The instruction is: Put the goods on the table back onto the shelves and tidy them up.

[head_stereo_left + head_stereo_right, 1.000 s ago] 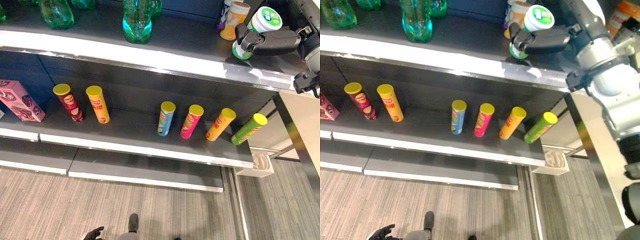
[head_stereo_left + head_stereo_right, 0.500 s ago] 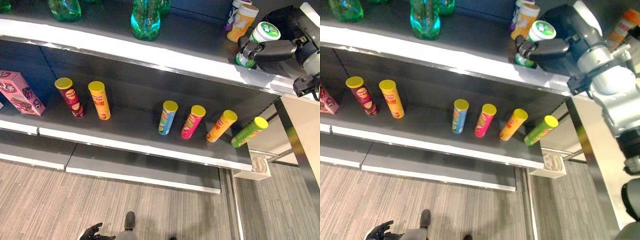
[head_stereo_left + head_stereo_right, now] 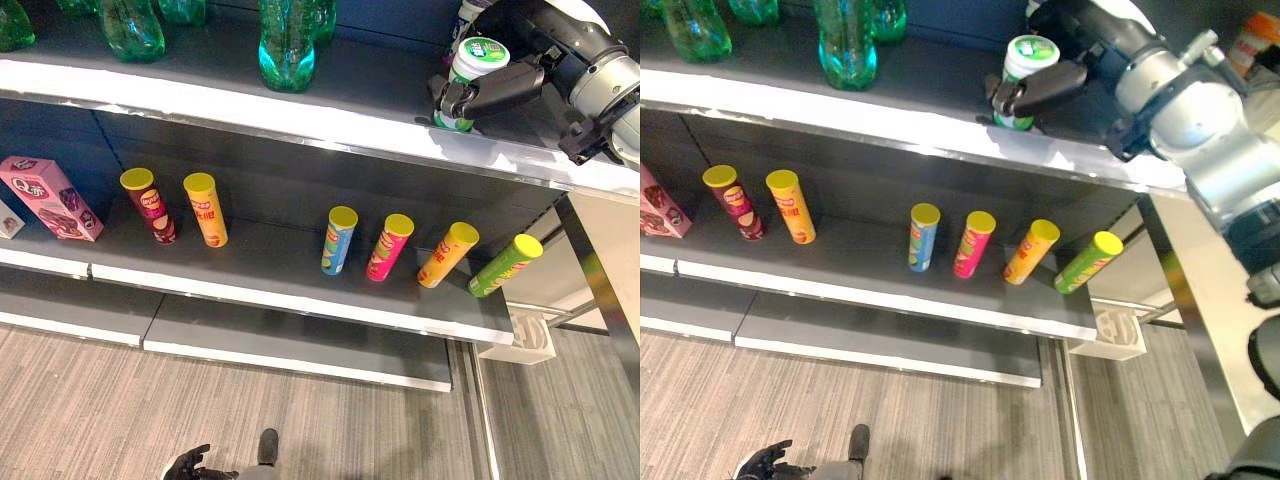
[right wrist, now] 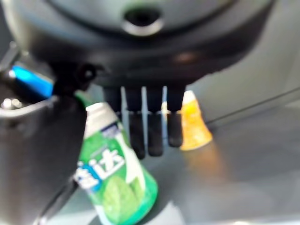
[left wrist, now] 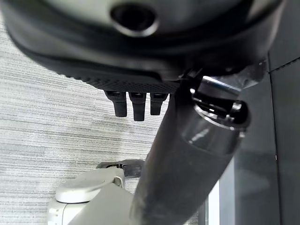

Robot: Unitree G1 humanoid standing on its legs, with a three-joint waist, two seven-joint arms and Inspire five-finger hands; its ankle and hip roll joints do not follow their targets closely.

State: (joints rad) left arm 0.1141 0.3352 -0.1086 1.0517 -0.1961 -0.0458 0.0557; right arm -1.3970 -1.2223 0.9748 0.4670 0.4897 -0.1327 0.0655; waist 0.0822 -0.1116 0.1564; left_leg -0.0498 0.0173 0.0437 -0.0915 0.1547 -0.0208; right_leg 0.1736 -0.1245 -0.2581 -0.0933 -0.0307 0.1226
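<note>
A green and white canister [image 3: 463, 78] with a white lid stands upright on the top shelf [image 3: 350, 90], near its front edge at the right. My right hand [image 3: 505, 88] reaches in from the right and is shut on it, fingers across its front. The right wrist view shows the canister [image 4: 112, 178] between the thumb and the fingers [image 4: 154, 131], with an orange cup [image 4: 192, 123] on the shelf behind. Down by the floor hangs my left hand [image 3: 186, 464], open and holding nothing.
Green bottles [image 3: 286, 40] stand at the left and middle of the top shelf. Several chip tubes, from red [image 3: 150, 205] to green [image 3: 505, 265], and a pink box [image 3: 50, 197] stand on the middle shelf. A white holder [image 3: 530, 335] sits on the floor at the right.
My right hand has carried the canister to the left along the top shelf, in front of the orange cup. The camera has shifted a little. The left hand has stayed low.
</note>
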